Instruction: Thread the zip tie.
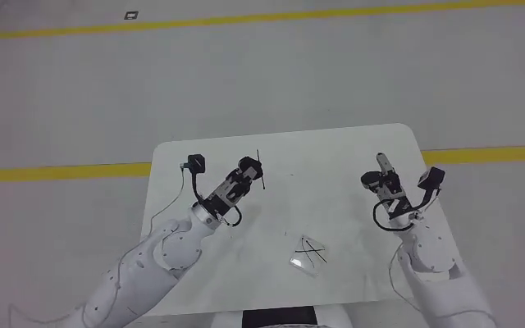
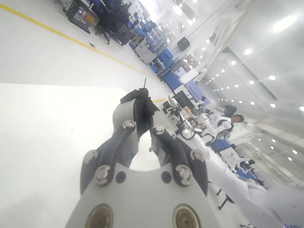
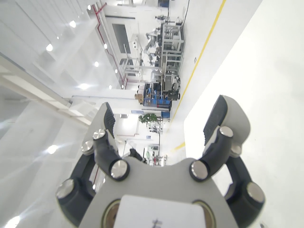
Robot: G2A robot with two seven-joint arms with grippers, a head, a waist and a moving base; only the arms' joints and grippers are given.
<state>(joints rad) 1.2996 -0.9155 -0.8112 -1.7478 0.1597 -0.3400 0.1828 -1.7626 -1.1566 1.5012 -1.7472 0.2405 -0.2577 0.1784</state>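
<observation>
Fig. Left gripper (image 1: 248,169) pinched shut on the zip tie (image 1: 262,180), above the table (image 1: 328,164); the tie's long axis ran away from the robot. Right gripper (image 3: 164,103) (wide open, empty) stood well apart, to the tie's right.

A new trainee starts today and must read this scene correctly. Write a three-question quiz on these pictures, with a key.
1. True or false: the right gripper is shut.
2. Multiple choice: what does the left gripper hold? A) a black zip tie B) a screwdriver C) nothing
3. Fill in: the loose black ties lie on the white ____.
Key: 1 false, its fingers stand apart with nothing between them; 2 A; 3 table.
</observation>
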